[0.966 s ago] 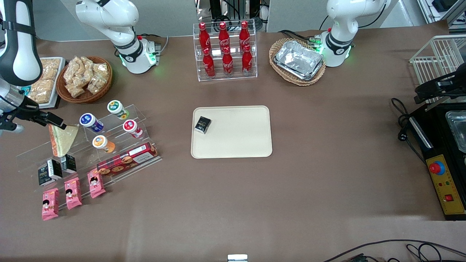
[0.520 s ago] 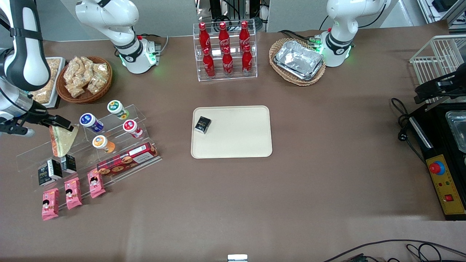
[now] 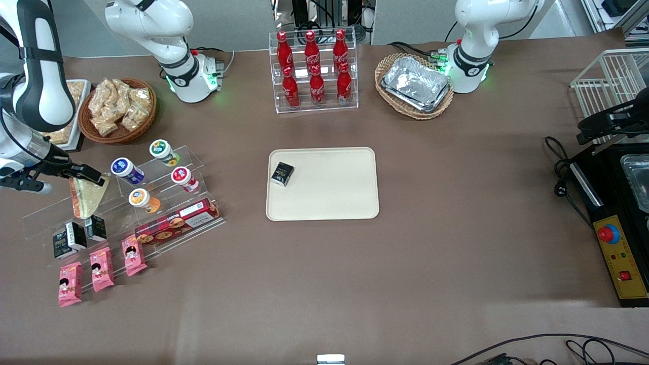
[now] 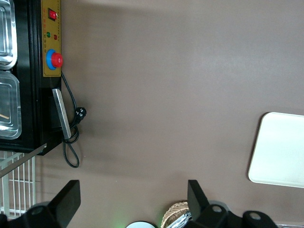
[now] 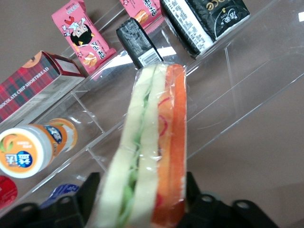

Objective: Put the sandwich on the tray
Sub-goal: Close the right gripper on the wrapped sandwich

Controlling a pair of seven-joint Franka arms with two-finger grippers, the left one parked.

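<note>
while the gripper (image 5: 142, 199) sits at the upper end of the sandwich (image 3: 87, 196), its fingers (image 5: 90, 190) stand on either side of the wedge and appear closed on it. the sandwich is on the clear stepped rack (image 3: 167, 223) toward the working arm's end of the table, well apart from the tray (image 3: 334, 203). risk: the clear wrap is slick and the bread soft, so a grip at one end may slip or crush the filling. risk: the hanging point may catch the rack step or the black boxes (image 3: 76, 235) just nearer the front camera. a small black box (image 3: 282, 174) occupies one corner of the tray; release on the bare area.
</note>
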